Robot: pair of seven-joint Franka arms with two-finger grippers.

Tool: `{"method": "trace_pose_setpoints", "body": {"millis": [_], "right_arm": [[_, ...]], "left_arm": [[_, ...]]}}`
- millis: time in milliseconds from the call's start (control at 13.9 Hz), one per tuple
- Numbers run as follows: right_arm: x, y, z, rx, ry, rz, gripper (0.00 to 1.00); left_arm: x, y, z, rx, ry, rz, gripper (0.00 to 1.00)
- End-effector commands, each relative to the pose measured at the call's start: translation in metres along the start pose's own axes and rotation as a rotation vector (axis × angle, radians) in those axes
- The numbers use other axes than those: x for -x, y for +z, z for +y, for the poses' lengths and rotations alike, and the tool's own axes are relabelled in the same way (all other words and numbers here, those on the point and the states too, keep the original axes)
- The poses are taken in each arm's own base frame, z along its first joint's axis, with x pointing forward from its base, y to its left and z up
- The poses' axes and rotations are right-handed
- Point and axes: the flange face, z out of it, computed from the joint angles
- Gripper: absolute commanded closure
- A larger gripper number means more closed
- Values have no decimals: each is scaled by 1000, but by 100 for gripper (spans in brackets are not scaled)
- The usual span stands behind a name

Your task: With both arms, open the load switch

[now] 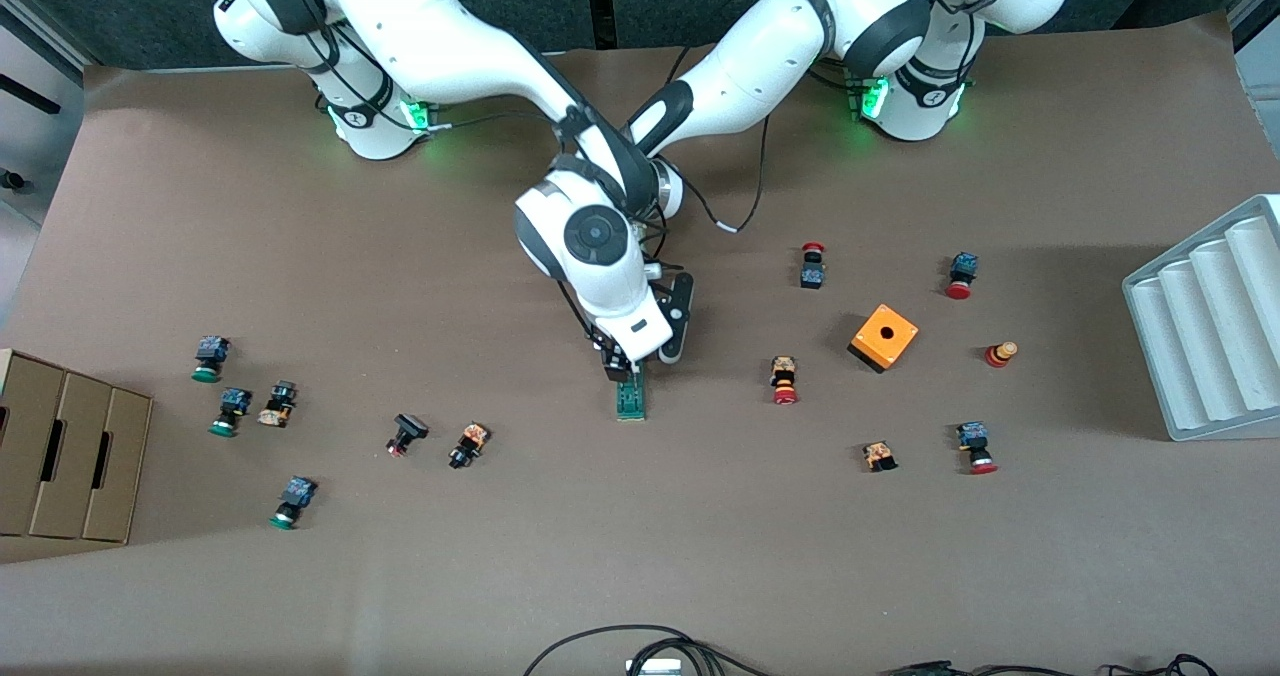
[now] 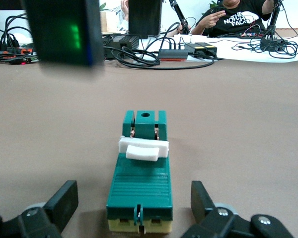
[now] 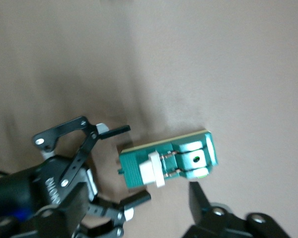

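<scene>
Two grippers meet at one landmark, the load switch [image 1: 631, 399], which lies flat on the brown table [image 1: 700, 556] nearer the front camera than both arm bases and about midway between the table's two ends. You see the left gripper [image 2: 134, 206] low at the end of the switch that points toward the arm bases; its fingers [image 2: 64, 198] stand wide apart, one on each side of the green body, touching neither side and holding nothing. You see the right gripper [image 1: 617, 364] over the same end of the switch, likewise spread open and empty, with both of its own fingers showing at the edge of the right wrist view.

The switch's white lever [image 2: 143, 149] stands proud of the green top (a judgement: this is the part the task means to lift). With one pair of fingers placed to brace the body and the other above the lever, the two-arm layout suits a part too light to stay put under a single pull. Since both hands are slack, you should read this either as the moment before a grip or as a release; the views do not settle which.

An orange cube [image 1: 884, 337] lies well apart from the switch, toward the left arm's end of the table.
</scene>
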Motion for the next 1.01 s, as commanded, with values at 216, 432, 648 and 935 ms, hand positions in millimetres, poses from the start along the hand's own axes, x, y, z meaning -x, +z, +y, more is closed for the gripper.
{"method": "trace_pose_setpoints", "body": {"millis": [216,432,648,935], "right_arm": [[18,-64,9,-7,66,10,0],[26,-90,11,-22,185,9,0],[36,-132,15,-12,386,34,0],[94,-199,55,-10,707,42,0]], "left_arm": [[-15,-6,7,-7,-11,-8,0],[-35,-14,10,-91,105,-94,0],[-51,-27,15,-134,219,-183,0],[-80,-46,20,-169,404,-328,0]]}}
